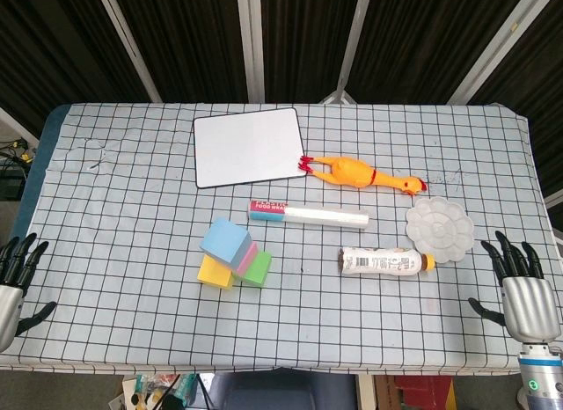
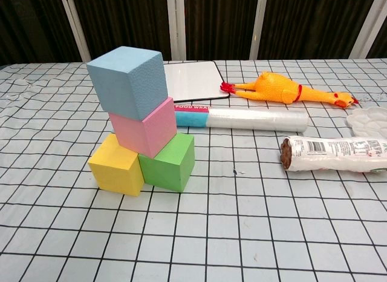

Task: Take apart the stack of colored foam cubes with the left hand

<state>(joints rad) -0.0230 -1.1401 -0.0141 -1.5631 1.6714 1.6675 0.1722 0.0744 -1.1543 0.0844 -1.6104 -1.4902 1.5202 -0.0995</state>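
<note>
**Foam cubes stacked and untouched, both robot hands waiting at the near corners**

The stack of foam cubes stands on the checked cloth of the bench, left of centre and toward the near edge. The yellow cube and green cube sit side by side on the cloth, touching. The pink cube rests on top, bridging the two, and the blue cube sits on the pink one, turned a little askew.

The left robot hand is at about 9 o'clock from the stack, at the bench's left edge, well apart from the cubes; its fingers are spread and it holds nothing. The right robot hand is at the near right corner, fingers likewise apart and empty. Neither hand shows in the chest view.

Nothing lies on the cloth between the left hand and the stack. The clutter is on the other side. A long tube of food wrap lies at roughly 2 o'clock from the cubes, near them but not touching. A wrapped bottle lies on its side at 3 o'clock, further off. Beyond it, a white flower-shaped palette sits just beside the bottle's cap end. A rubber chicken lies stretched out behind the tube, and a whiteboard lies flat at 12 o'clock from the stack, toward the far edge, its corner just beside the chicken's red feet.
</note>
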